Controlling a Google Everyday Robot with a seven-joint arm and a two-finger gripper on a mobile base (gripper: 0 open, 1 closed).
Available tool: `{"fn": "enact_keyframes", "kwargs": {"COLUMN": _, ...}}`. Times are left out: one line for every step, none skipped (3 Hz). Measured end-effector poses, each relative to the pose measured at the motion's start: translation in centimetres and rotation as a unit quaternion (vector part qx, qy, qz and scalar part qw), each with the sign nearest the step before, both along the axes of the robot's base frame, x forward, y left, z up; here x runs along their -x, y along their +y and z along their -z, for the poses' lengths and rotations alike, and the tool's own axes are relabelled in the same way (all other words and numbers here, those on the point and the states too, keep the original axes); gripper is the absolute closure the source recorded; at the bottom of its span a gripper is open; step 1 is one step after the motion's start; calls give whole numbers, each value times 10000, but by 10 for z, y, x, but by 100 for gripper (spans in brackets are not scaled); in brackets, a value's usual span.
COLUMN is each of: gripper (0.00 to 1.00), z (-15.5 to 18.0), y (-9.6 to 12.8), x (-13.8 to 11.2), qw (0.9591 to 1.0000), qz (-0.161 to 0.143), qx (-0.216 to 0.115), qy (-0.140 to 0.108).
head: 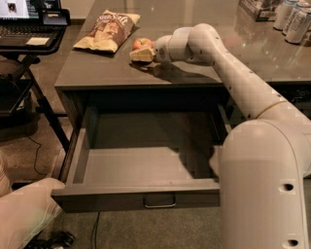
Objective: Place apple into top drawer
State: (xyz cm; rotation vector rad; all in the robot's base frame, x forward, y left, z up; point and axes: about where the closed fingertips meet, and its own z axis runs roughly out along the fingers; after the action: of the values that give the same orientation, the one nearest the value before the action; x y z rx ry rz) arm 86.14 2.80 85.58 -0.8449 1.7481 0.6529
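Observation:
The apple (142,44), small and red-orange, sits on the dark countertop (194,73) near the chip bag. My gripper (141,53) reaches across the counter from the right and is right at the apple, covering its lower front. I cannot tell whether it holds the apple. The top drawer (136,197) below the counter is pulled wide open. Its inside shows nothing, and its small metal handle (159,202) is at the centre of the front panel.
A chip bag (108,30) lies on the counter just left of the apple. Cans (294,19) and a box (260,7) stand at the far right. A laptop on a stand (29,26) is to the left. My arm's white base (262,185) overlaps the drawer's right side.

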Motion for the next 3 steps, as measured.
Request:
{"fn": "enact_keyframes", "kwargs": {"gripper": 65, "z": 1, "y": 0, "x": 0, "qw": 10000, "qz": 4, "qx": 2, "qy": 8}}
{"fn": "enact_keyframes", "kwargs": {"gripper": 89, "z": -5, "y": -4, "x": 1, "qw": 9999, "qz": 67, "qx": -53, "qy": -57}}
{"fn": "enact_keyframes", "kwargs": {"gripper": 100, "z": -17, "y": -15, "x": 16, "qw": 10000, "qz": 30, "qx": -80, "qy": -30}}
